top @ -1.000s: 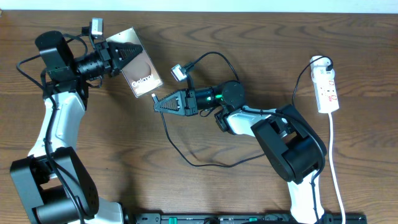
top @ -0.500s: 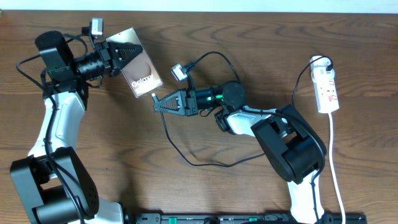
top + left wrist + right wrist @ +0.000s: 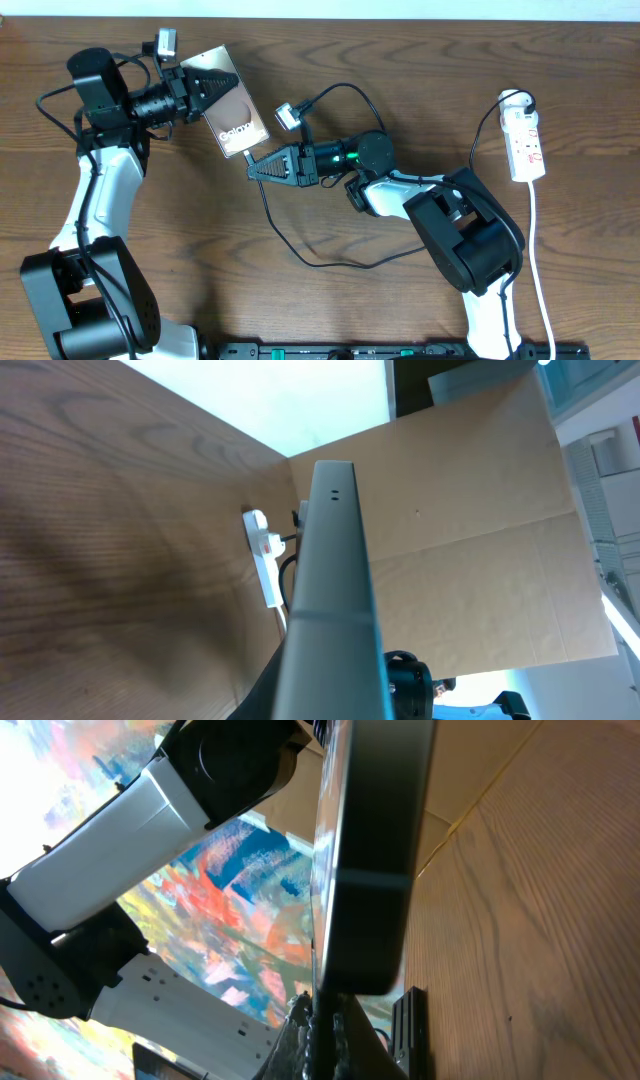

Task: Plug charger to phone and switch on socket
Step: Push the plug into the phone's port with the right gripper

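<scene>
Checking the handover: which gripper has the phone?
The left gripper, upper left in the overhead view, clamps the bronze phone at its top end. The right gripper grips the charger tip at the phone's lower edge instead.

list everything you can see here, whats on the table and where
phone: one, bronze-brown, upper left of the table, held flat by the left gripper
charger: one, thin black cable, looping across the table's middle from the right gripper toward the socket
socket: one, white strip with red marks, far right
cord: one, white, running from the socket toward the near edge
table: one, brown wood, under everything
left gripper: one, black, shut on the phone, upper left
right gripper: one, black, centre, pointing at the phone's lower end, apparently shut on the charger's tip
</scene>
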Motion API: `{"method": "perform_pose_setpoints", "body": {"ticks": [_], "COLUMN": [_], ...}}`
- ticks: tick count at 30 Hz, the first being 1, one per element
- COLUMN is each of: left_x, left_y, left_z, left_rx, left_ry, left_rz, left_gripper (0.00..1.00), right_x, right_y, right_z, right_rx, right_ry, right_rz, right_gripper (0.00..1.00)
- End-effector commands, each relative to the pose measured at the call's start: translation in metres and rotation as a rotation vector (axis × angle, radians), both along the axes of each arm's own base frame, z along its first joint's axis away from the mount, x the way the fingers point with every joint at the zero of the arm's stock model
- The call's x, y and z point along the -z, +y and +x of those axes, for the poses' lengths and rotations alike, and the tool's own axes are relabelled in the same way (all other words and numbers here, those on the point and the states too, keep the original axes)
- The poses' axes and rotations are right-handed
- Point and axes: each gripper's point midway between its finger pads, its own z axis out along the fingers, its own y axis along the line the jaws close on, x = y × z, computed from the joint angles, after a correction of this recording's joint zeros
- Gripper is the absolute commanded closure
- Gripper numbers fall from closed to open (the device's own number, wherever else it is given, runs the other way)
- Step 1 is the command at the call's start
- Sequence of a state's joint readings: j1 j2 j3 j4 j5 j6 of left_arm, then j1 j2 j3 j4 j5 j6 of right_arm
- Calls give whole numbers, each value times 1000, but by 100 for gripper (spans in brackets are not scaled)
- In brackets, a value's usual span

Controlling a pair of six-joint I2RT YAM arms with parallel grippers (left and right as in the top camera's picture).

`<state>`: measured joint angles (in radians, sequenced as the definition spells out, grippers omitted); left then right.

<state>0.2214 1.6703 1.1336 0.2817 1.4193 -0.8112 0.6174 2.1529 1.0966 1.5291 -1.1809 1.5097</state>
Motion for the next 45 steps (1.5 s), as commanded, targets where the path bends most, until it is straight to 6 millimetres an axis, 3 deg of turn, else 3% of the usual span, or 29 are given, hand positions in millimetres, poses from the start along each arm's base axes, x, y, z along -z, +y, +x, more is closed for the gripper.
{"method": "perform_pose_setpoints", "body": {"ticks": [1, 28, 45], "left_x": [-5, -5, -5], "left_y": [-3, -3, -3], "left_z": [-7, -7, -7], "left_rx": [33, 33, 33], "left_ry": [-22, -22, -21], "left_rz": [-6, -6, -6], "left_gripper": [93, 92, 93], "right_x": [-8, -7, -10], "right_y": [-2, -13, -7], "right_z": [1, 14, 14], "right_rx": [12, 38, 61], "right_ry": [-27, -29, -16], "right_rz": [25, 19, 36], "right_gripper": [99, 99, 99]}}
